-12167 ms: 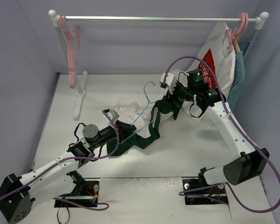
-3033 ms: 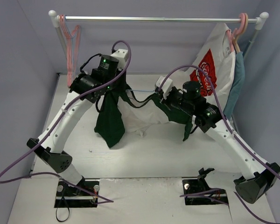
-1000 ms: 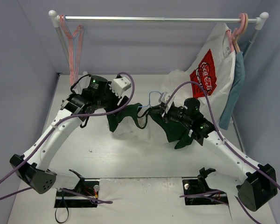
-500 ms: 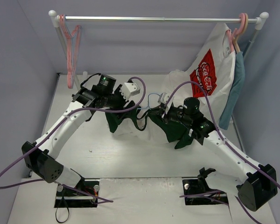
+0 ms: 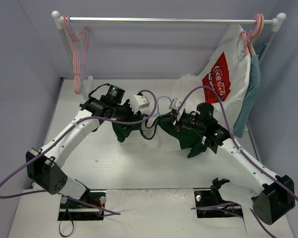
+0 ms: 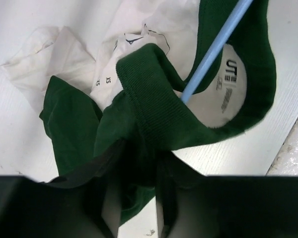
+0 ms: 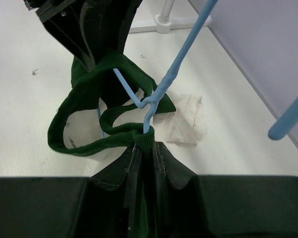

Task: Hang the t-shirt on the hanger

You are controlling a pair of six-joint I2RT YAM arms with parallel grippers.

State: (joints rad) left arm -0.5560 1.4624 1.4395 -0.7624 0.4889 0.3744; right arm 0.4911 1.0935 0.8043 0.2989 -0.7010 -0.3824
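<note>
The dark green and white t-shirt hangs bunched between my two grippers, low over the table. Its collar loops round the light-blue hanger, whose hook rises between the arms. My right gripper is shut on a ribbed fold of collar, and the hanger's wire runs down into that fold. My left gripper has its jaws close together on another fold of the collar. In the top view the left gripper and the right gripper nearly meet.
The t-shirt's white body lies on the table under the green cloth. The rail crosses the back, with pink hangers at its left end. A white t-shirt with a red logo and a teal garment hang at its right end.
My left gripper has moved a little towards the rail, and its jaws have opened a little. The right arm has also moved, and its jaws have closed.
</note>
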